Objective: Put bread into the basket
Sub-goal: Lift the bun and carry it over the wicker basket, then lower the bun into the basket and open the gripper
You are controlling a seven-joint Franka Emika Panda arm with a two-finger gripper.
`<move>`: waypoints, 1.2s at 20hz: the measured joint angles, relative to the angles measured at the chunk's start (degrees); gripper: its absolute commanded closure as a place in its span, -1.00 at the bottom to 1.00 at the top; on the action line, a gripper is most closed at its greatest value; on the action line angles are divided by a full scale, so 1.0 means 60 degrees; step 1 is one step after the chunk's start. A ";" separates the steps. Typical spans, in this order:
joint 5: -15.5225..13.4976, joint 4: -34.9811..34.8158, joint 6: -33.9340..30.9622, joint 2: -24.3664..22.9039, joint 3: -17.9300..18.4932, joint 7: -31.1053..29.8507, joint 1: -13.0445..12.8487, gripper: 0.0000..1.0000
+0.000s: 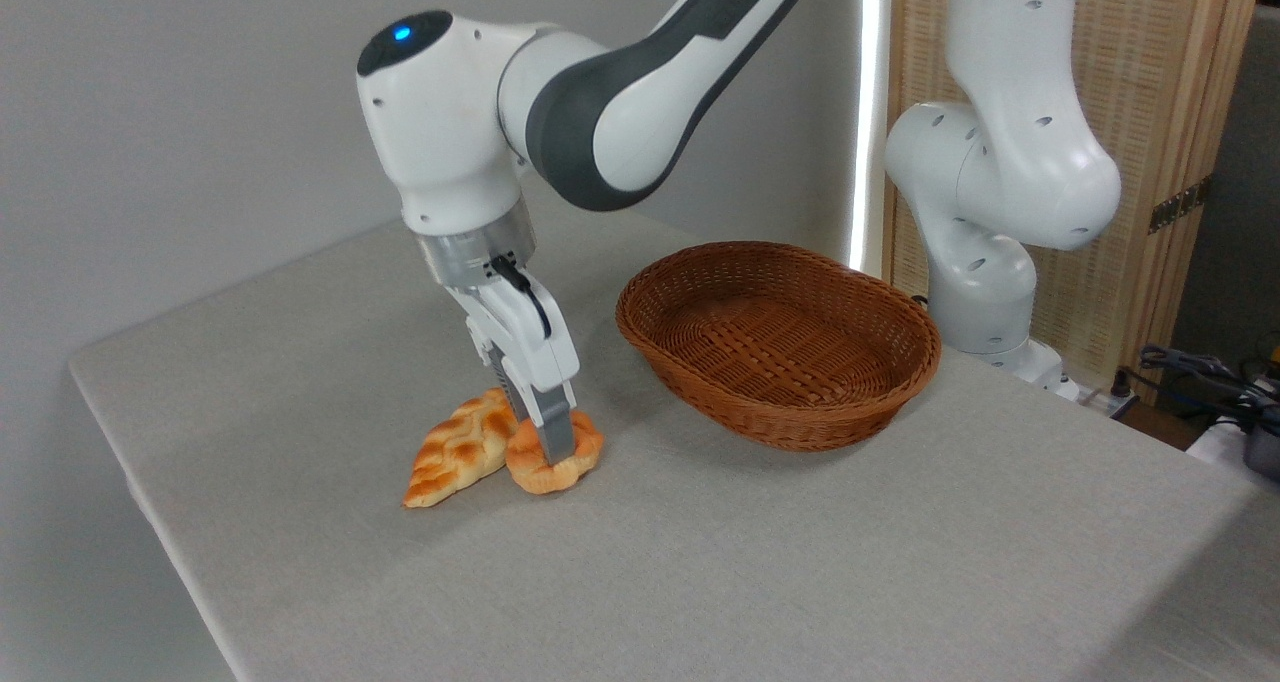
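Your gripper (553, 449) straddles the bun (556, 459) on the desk (700, 562); whether it's clamped, I cannot tell. Squeeze gently, lift clear of the loaf (455, 450), then carry it to the basket (780, 342).

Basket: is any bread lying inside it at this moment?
No. The basket shows only bare woven bottom, while the bread sits on the table under the gripper, beside the braided loaf.

White arm (600, 92), grey joints, blue light, black cable.
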 measured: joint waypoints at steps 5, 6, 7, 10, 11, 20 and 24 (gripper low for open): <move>-0.0001 0.0155 -0.0550 -0.0948 -0.0111 -0.0742 -0.0011 0.26; -0.0001 0.0155 -0.0891 -0.1215 -0.0175 -0.0876 -0.0015 0.24; -0.0014 0.0155 -0.1187 -0.1462 -0.0222 -0.1009 -0.0043 0.21; -0.0038 0.0143 -0.1967 -0.2100 -0.0276 -0.1387 -0.0222 0.20; -0.0039 0.0127 -0.2260 -0.2275 -0.0281 -0.1432 -0.0251 0.21; -0.0569 -0.1193 -0.4254 -0.3321 -0.0290 -0.1435 -0.0773 -0.88; -0.0812 -0.1837 -0.4302 -0.3366 -0.0293 -0.1432 -0.0942 -1.00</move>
